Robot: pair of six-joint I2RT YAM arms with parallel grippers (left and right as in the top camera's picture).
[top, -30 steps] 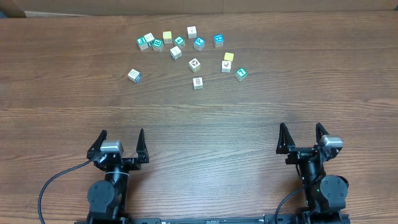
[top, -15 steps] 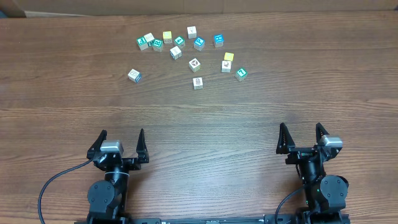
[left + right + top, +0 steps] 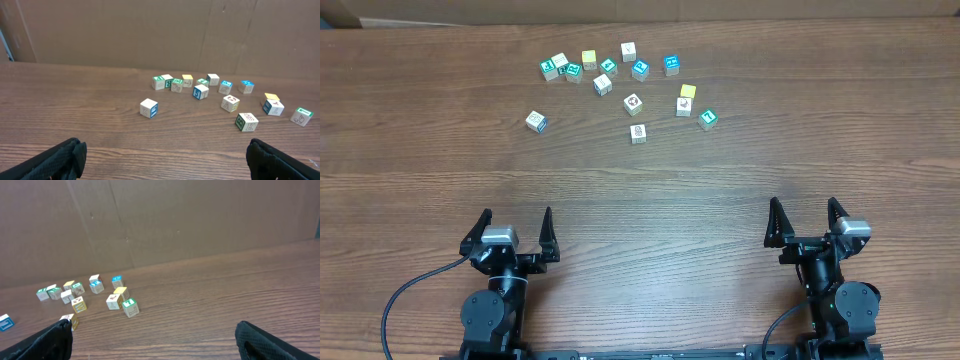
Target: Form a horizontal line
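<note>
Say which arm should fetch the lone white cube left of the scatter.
Left. The left tool sits nearly in line with the small white wooden cube; the right tool stands far aside.

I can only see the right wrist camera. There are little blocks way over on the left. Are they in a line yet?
Observer: No. From overhead, the cubes lie scattered toward the far side of the table, and no four of them make a straight row.
Operator: Where's the other arm? I can't see it.
Observer: The left gripper sits at the near edge, jaws open and empty, well short of the cubes.
Operator: Is any block all by itself?
Observer: Yes. The left wrist view shows a white cube with a blue side standing apart, nearer that arm than the rest.
</note>
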